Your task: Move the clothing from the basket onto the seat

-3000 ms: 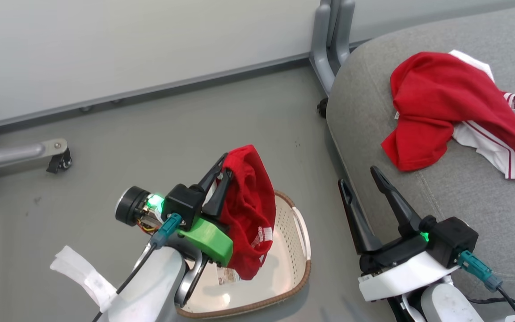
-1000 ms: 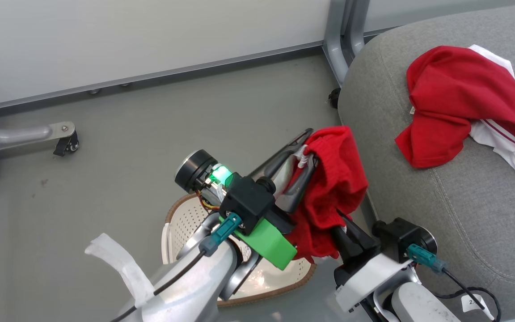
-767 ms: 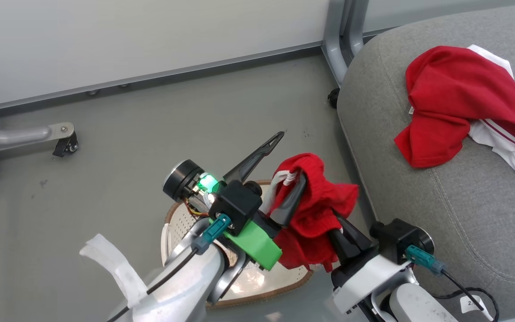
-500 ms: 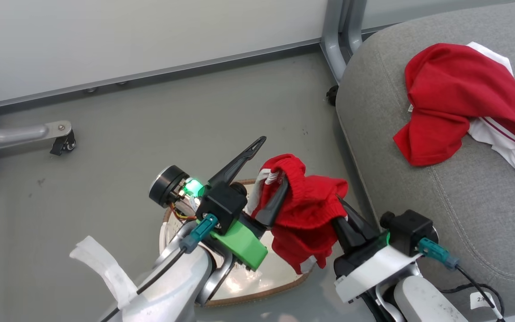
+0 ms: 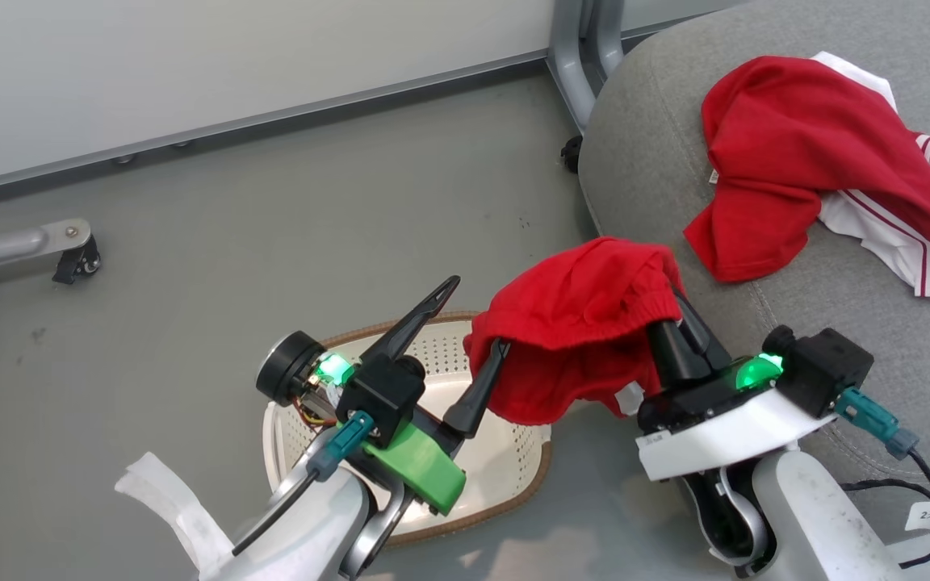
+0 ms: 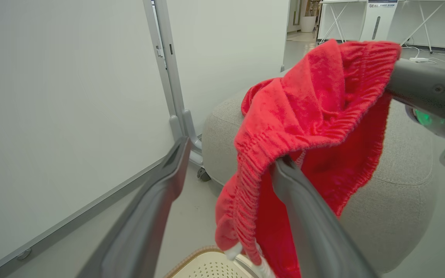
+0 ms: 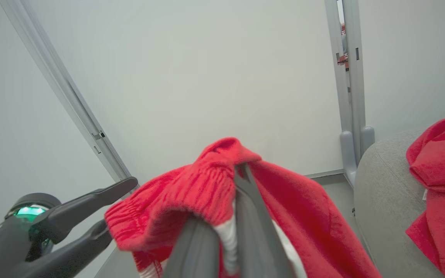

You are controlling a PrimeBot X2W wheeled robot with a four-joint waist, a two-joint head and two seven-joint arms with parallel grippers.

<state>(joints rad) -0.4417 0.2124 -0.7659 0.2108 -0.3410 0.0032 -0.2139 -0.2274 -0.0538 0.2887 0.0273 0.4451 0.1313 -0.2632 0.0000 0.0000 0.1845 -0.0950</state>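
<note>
Head: left gripper (image 5: 477,315) just sprang wide. Right gripper (image 5: 675,327) is now clamped on the soft red fabric shorts (image 5: 578,323), to the right of the cream perforated plastic basket (image 5: 534,476), just off the grey upholstered seat (image 5: 820,339) edge.
Left wrist: waistband still draped over one finger (image 6: 303,216).
Right wrist: fingers pinch fabric. Handoff looks done.

It looks like an office or lab hall; white partition panels (image 5: 231,56) on castored feet (image 5: 69,250) stand at twelve o'clock; white tables (image 6: 336,17) show beyond.
</note>
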